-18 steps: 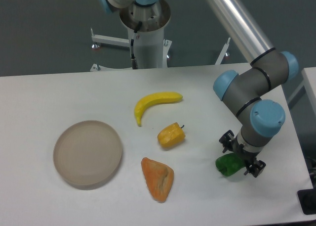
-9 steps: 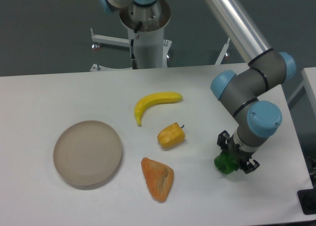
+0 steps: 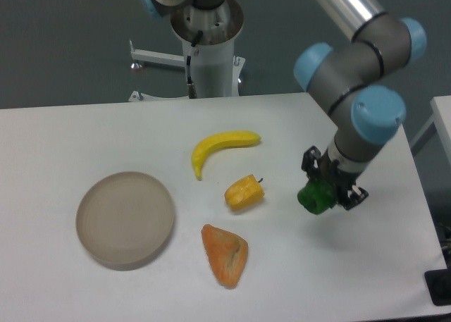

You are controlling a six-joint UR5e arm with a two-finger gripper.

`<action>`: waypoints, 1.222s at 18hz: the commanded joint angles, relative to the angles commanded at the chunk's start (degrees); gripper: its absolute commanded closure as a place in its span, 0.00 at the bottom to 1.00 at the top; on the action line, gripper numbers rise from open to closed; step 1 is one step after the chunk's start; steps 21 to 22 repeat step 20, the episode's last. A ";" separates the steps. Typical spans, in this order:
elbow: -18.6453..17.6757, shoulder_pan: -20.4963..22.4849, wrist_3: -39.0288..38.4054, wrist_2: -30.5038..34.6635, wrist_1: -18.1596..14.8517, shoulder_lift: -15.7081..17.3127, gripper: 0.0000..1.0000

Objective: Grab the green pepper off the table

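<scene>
The green pepper (image 3: 314, 197) is small, glossy and dark green. It hangs in my gripper (image 3: 325, 193), which is shut on it and holds it clear above the white table (image 3: 296, 280), right of centre. The black fingers (image 3: 309, 160) stand on either side of the pepper and hide its upper part. The arm's grey and blue wrist rises above it to the upper right.
A yellow pepper (image 3: 244, 192) lies just left of the gripper. A yellow banana (image 3: 220, 147) lies behind it. An orange wedge-shaped item (image 3: 225, 254) lies in front. A round beige plate (image 3: 125, 218) sits at the left. The arm's base (image 3: 208, 47) stands behind the table.
My gripper closed on the green pepper where it lay on the table, then rose with it and shifted slightly left. The other items have not moved.
</scene>
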 joint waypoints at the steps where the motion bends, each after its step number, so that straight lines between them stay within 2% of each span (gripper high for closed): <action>1: -0.79 0.00 0.09 0.52 0.00 0.53 0.96; 5: -3.51 -0.35 0.97 0.79 0.09 2.37 0.95; 8: -6.77 -0.70 4.65 4.74 0.79 3.96 0.94; 22: -5.90 -1.05 5.45 4.66 1.84 3.52 0.94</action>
